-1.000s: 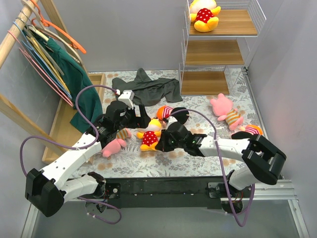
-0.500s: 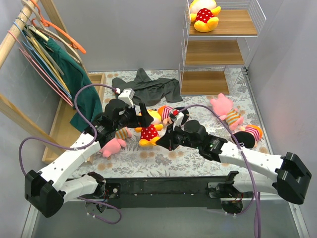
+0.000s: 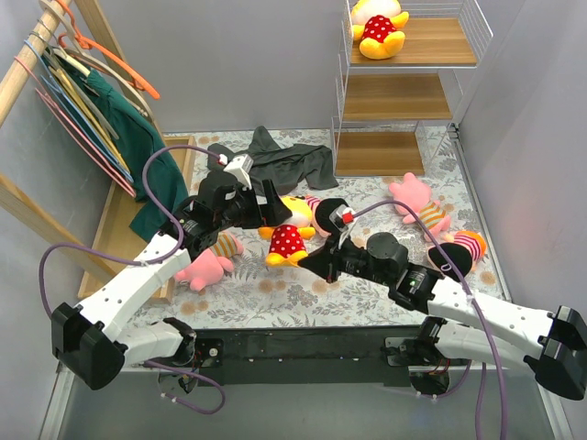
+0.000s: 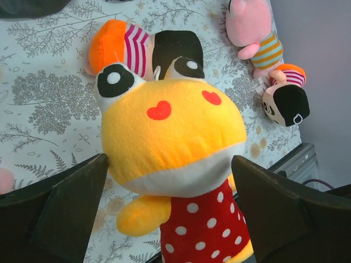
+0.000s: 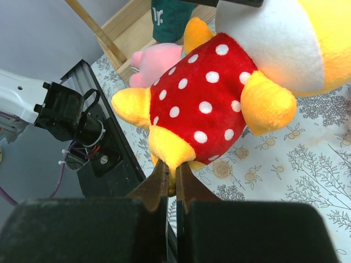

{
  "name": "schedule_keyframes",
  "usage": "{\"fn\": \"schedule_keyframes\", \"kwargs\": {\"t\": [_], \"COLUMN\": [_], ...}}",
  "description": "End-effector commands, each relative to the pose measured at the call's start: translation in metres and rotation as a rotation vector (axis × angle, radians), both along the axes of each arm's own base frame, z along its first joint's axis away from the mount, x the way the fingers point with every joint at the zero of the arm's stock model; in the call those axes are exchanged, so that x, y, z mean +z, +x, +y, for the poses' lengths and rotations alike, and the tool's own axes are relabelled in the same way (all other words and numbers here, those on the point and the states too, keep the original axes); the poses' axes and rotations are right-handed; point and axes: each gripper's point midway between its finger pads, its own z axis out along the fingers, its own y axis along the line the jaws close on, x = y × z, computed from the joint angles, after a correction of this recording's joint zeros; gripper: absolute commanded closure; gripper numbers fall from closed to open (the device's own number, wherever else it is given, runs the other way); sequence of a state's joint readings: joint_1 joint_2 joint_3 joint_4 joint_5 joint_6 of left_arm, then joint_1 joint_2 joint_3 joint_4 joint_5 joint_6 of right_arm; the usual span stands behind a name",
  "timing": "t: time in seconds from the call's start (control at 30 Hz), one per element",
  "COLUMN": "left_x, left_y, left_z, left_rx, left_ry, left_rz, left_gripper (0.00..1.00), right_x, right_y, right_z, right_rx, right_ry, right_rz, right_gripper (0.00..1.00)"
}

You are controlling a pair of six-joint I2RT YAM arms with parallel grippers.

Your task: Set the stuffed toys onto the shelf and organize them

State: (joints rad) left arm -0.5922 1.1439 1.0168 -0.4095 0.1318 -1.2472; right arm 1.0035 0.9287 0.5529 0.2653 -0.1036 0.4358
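The left end effector [image 4: 169, 164] is open around the head of a yellow doll [image 5: 205, 104] in a red polka-dot dress, above the floral counter [image 3: 303, 293]. The right end effector [image 5: 171, 167], fingers pressed almost together, pinches that doll's foot. A pink doll [image 3: 415, 203] and a black-haired doll [image 3: 456, 252] lie on the counter nearby. A second yellow doll [image 3: 378, 26] sits on the shelf's [image 3: 413, 96] top board.

Yellow doll in the red polka-dot dress [image 3: 287, 240] now lifted off the bench [image 3: 266, 295] and shifted right, left hand [image 3: 273, 207] moved up and rightward open around its head, right hand [image 3: 310, 262] pinching its foot, right arm [image 3: 477, 307] stretched out, elbow swung low to the right.
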Motion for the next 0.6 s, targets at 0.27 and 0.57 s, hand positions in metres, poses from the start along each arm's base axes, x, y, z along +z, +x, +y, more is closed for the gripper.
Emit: {"fn": "schedule_keyframes", "kwargs": {"t": [0.27,0.57], "left_x": [0.042,0.062], "left_y": [-0.013,-0.001], "left_z": [-0.016,-0.019], "left_rx": [-0.052,-0.004], "left_ry": [-0.172,-0.206], "left_rz": [-0.022,-0.016], "left_gripper": [0.54,1.0], "right_x": [0.017,0.017], "right_y": [0.0,0.025], "right_z": [-0.005,-0.019], "right_rx": [-0.014,-0.115], "right_ry": [0.071,-0.155], "right_rz": [-0.072,-0.122], "right_gripper": [0.99,0.32]}}
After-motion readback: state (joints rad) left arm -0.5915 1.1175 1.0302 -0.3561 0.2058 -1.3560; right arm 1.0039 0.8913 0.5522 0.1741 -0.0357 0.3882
